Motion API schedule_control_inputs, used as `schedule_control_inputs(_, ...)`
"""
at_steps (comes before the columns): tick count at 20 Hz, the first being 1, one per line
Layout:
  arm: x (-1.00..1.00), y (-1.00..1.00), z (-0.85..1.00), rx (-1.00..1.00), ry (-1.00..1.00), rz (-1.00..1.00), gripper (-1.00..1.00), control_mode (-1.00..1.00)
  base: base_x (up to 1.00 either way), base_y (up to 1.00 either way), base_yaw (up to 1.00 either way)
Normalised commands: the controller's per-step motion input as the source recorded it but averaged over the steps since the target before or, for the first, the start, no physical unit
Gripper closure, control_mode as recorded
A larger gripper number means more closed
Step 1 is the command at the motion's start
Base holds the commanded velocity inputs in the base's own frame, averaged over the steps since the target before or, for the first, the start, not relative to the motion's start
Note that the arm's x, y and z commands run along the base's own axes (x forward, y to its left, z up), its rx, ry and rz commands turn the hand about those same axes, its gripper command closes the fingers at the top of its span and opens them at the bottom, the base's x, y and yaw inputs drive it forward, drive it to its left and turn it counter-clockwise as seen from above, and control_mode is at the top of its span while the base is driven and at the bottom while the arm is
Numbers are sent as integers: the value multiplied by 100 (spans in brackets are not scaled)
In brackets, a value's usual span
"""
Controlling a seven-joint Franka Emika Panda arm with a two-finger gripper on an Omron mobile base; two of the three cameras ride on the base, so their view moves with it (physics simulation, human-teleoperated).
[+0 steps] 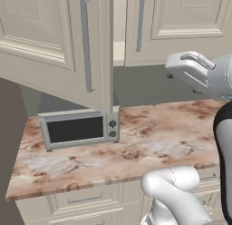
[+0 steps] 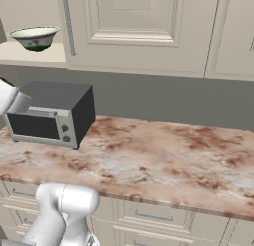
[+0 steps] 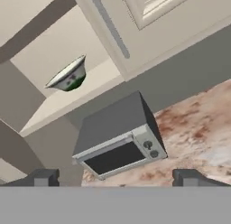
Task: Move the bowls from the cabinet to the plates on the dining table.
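A wide cream-white bowl (image 2: 34, 37) with a dark green base stands upright on the beige shelf of the cabinet (image 2: 141, 31), whose left door (image 1: 54, 42) hangs open. The hand view has the same bowl (image 3: 67, 76) up and to the left, well beyond the fingertips. My gripper (image 3: 116, 178) is open with nothing between its fingers, out in front of the cabinet and above the counter. Its white hand body (image 1: 189, 70) hovers to the right of the open shelf. The plates and the dining table are out of view.
A grey toaster oven (image 1: 79, 129) sits on the pink-brown marbled counter (image 1: 154, 142) directly beneath the open shelf. The open door juts out over the oven. A closed cabinet door with a long grey bar handle (image 2: 69, 23) is right of the shelf. Cream drawers (image 2: 154, 217) line the counter front.
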Motion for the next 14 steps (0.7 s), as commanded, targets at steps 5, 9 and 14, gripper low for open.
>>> schedule_control_inputs(5,30,17,-14,22,16,0,-100,-100,0,0,0)
schedule_control_inputs(9,41,36,-19,15,12,2,-100,-100,0,0,0)
schedule_control_inputs(14,47,33,-10,18,2,2,-100,-100,0,0,0)
